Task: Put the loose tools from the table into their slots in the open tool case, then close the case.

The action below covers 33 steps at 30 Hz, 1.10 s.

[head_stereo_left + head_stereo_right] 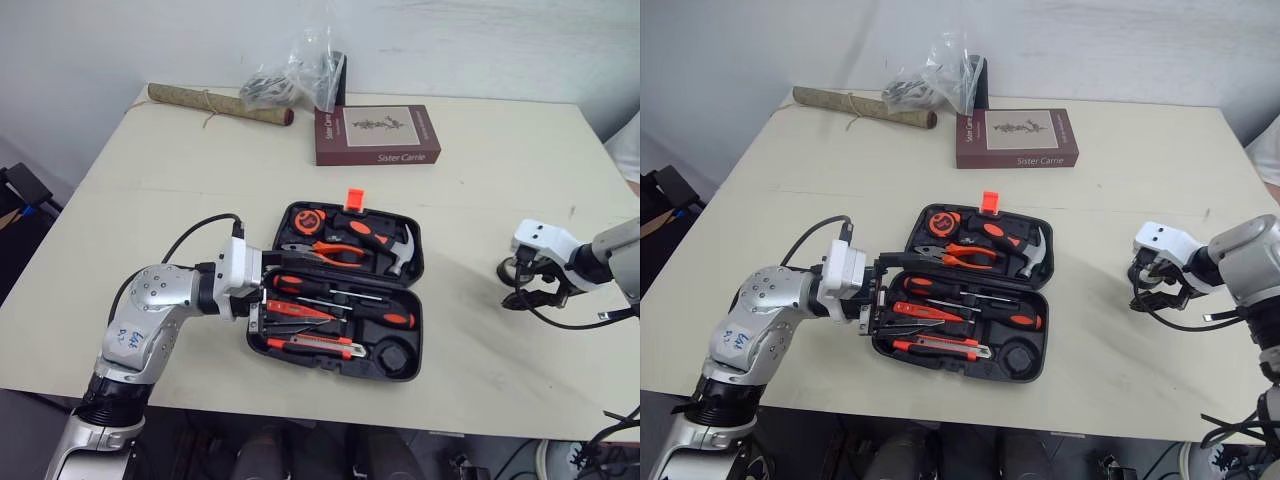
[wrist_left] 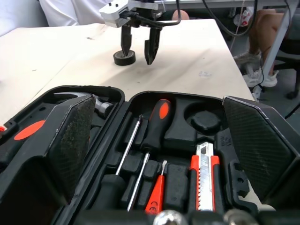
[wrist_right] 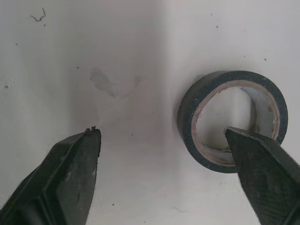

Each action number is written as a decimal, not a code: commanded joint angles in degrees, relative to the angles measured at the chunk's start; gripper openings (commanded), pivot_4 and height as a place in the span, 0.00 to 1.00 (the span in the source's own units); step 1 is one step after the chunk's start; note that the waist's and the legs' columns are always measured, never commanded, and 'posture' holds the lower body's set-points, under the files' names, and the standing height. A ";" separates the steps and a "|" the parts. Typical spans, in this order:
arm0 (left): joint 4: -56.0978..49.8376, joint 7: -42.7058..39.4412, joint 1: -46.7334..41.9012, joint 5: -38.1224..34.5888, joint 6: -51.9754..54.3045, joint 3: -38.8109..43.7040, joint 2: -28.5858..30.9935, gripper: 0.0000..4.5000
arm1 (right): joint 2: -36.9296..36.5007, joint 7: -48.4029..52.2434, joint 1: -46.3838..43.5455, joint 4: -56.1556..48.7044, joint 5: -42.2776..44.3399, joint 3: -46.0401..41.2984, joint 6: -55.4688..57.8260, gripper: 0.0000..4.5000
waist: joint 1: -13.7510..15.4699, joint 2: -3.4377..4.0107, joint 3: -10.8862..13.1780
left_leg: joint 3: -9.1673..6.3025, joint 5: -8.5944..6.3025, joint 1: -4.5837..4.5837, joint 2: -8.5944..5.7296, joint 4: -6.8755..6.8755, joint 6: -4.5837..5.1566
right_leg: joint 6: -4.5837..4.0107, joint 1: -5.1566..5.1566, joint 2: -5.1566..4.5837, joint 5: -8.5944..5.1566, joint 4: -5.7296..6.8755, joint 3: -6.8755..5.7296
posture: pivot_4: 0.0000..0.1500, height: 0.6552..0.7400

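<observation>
**Stock on the table, left to right**

1. My left gripper (image 1: 265, 292): fingers spread wide apart, holding nothing, at the left edge of the tool case (image 1: 418, 300). I cannot tell whether it touches the case.
2. Tool case: open flat at the middle of the table (image 1: 480, 180).
   - Far half: tape measure (image 1: 308, 221), pliers (image 1: 330, 252), hammer (image 1: 385, 240).
   - Near half: screwdrivers (image 1: 345, 297), utility knife (image 1: 310, 345).
   - Near right corner: a round recess (image 1: 398, 357).
3. Roll of tape (image 3: 185, 110): dark, lying flat on the bare table, well apart from the case on its right.
4. My right gripper (image 3: 161, 135): pointing down over the roll, fingers apart and clamped on nothing. One fingertip sits inside the roll's hole, at its inner wall. The other stands on the bare table outside the ring, clear of it. The roll's near wall lies between the two fingers.
</observation>
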 commanded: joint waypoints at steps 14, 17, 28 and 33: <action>-3.69 -7.04 0.75 -3.33 -0.11 0.63 2.41 1.00 | -6.05 16.65 6.18 -28.76 18.16 -9.28 1.75 0.01 | -0.19 0.21 0.13 | -0.05 -0.01 -0.02 0.05 0.04 0.01 | 0.00 0.00 0.03 0.00 0.04 -0.01 | 1.00 1.00; -3.92 -8.71 1.97 -3.05 -0.80 0.73 3.88 1.00 | -6.57 16.26 9.28 -40.91 25.18 -9.72 6.11 0.01 | -0.04 0.21 0.13 | -0.12 -0.01 0.04 0.08 0.04 -0.01 | 0.00 0.05 0.04 0.00 0.06 -0.04 | 1.00 1.00; -3.44 -9.03 5.43 -1.73 -1.80 1.89 7.24 1.00 | 0.27 8.20 11.55 -56.97 29.57 0.50 10.96 0.01 | 0.11 0.18 0.13 | -0.18 -0.09 -0.05 -0.03 0.08 0.12 | 0.00 0.08 -0.08 0.00 -0.03 -0.06 | 1.00 1.00; -4.24 -7.53 6.18 -1.42 -1.29 1.77 7.40 1.00 | 0.89 7.07 9.01 -53.00 22.69 5.70 8.34 0.01 | 0.00 0.18 0.13 | -0.18 -0.09 -0.07 -0.02 0.12 0.13 | 0.00 0.05 -0.06 0.00 -0.01 -0.07 | 1.00 1.00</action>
